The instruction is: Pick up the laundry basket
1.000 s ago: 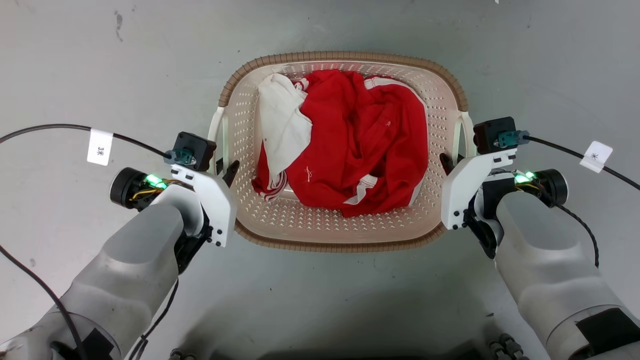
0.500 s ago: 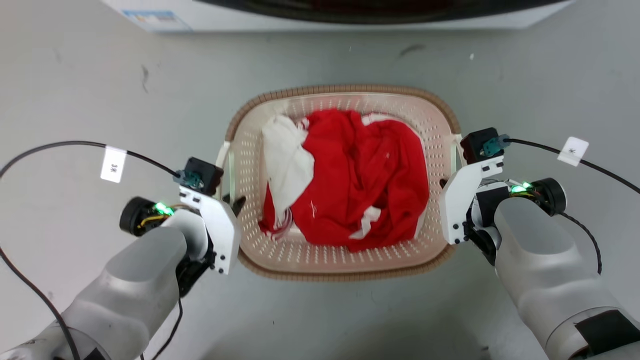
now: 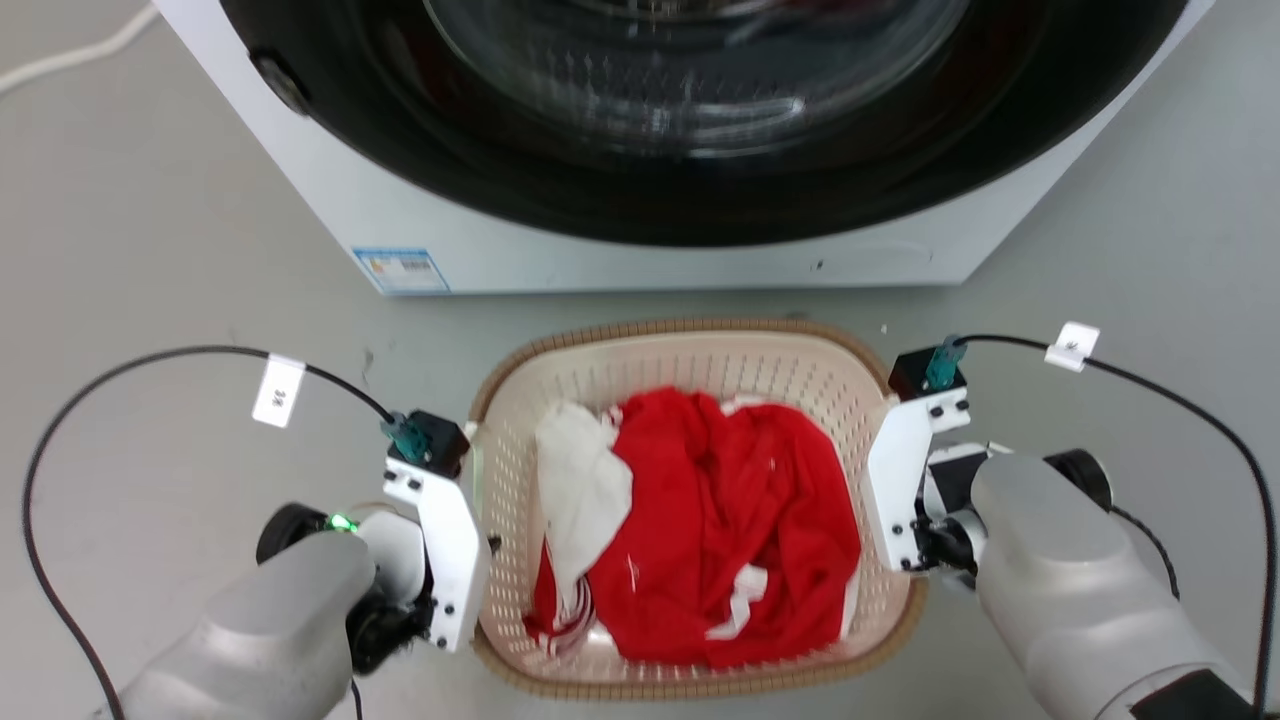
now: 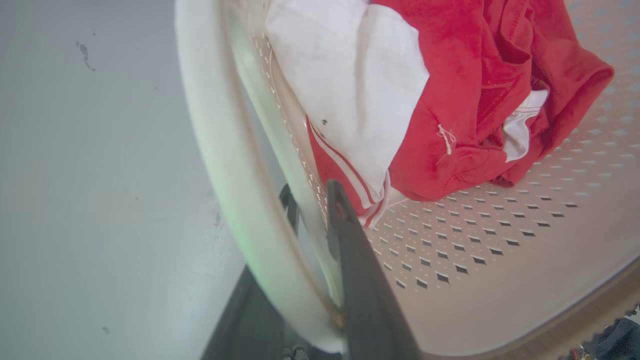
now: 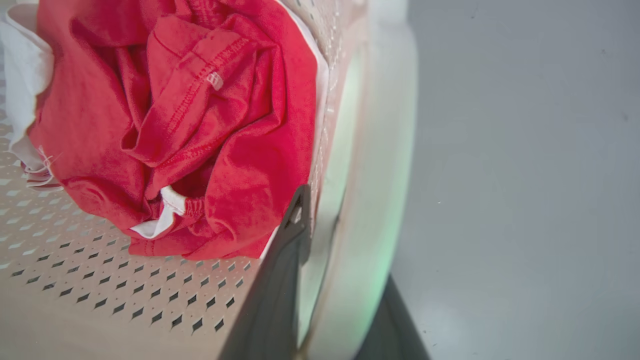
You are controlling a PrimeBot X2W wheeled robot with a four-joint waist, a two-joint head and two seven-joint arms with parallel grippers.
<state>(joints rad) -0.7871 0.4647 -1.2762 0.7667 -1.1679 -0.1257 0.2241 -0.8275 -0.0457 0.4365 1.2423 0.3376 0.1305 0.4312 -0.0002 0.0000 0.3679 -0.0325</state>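
The laundry basket [image 3: 690, 335], cream perforated plastic with a brown woven-look rim, sits between my two arms. It holds a red garment [image 3: 740, 520] and a white cloth [image 3: 580, 490]. My left gripper [image 3: 486, 545] is at its left side. In the left wrist view that gripper [image 4: 310, 200] is shut on the white loop handle [image 4: 220, 175], one dark finger inside the loop and one outside. My right gripper [image 3: 882, 540] mirrors it. In the right wrist view it [image 5: 320, 210] is shut on the right handle [image 5: 385, 175]. White wrist brackets hide most of the fingers in the head view.
A white front-loading washing machine [image 3: 420, 230] with a dark round glass door [image 3: 700, 90] stands directly ahead, just beyond the basket's far rim. Grey floor [image 3: 150, 250] lies to both sides. Black cables [image 3: 170, 355] loop from each wrist.
The head camera has swung forward and the washing machine has come into view. Both grippers stay on the basket's handles, and arms and basket have moved up together.
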